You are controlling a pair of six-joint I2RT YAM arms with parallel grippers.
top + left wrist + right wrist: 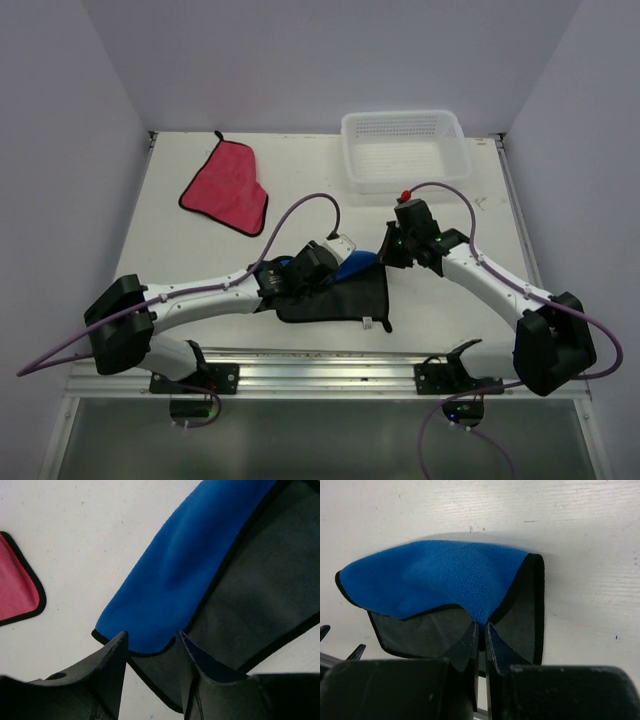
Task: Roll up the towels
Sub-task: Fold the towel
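The soft, floppy blue towel [435, 575] is pinched at its dark edge by the right gripper [481, 626], while the left gripper [152, 636] is spread apart beside it.

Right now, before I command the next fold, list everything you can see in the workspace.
bright blue cloth towel: one, blue with dark grey underside, near centre, partly folded over itself
pink-red cloth towel: one, dark-edged, flat, far left
white mesh plastic basket: one, far edge, right of centre
white table: one, under everything
left pincer: one, black, open at the blue towel's folded edge
right pincer: one, black, shut on the blue towel's edge
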